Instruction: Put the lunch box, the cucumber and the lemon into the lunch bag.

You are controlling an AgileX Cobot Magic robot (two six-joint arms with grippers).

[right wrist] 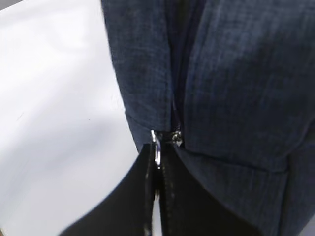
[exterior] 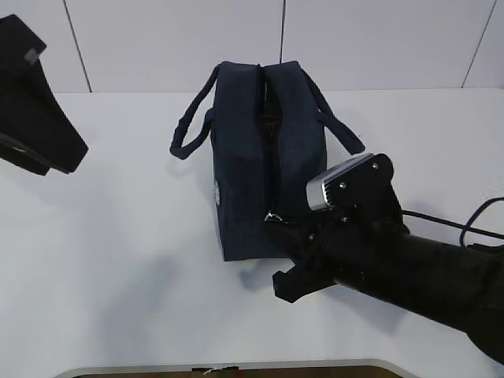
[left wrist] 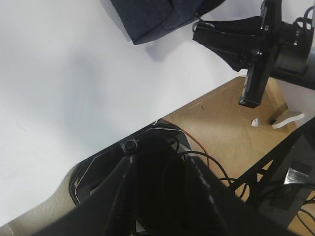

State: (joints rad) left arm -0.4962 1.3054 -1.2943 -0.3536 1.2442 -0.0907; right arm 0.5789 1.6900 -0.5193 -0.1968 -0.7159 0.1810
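Now the right gripper [right wrist: 156, 196] reaches in low from the right, jaws pinched tight on the zipper ring [right wrist: 156, 146] at the near end of the lunch bag [exterior: 256, 157]. Left gripper [left wrist: 157, 196] hangs part-open, holding nothing, over the white table [exterior: 118, 260]'s edge, pale wall behind.

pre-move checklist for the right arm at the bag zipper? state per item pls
1. Right gripper shut on the silver ring pull: ok.
2. Zipper slider at the near end of the dark navy fabric lunch bag: ok.
3. Zipper open from the slider at the near end up to the far end: ok.
4. Left gripper open, holding nothing, clear of the bag: ok.
5. Lunch box, cucumber, lemon in any view: not ok, none visible.
6. White table beside the bag: ok.
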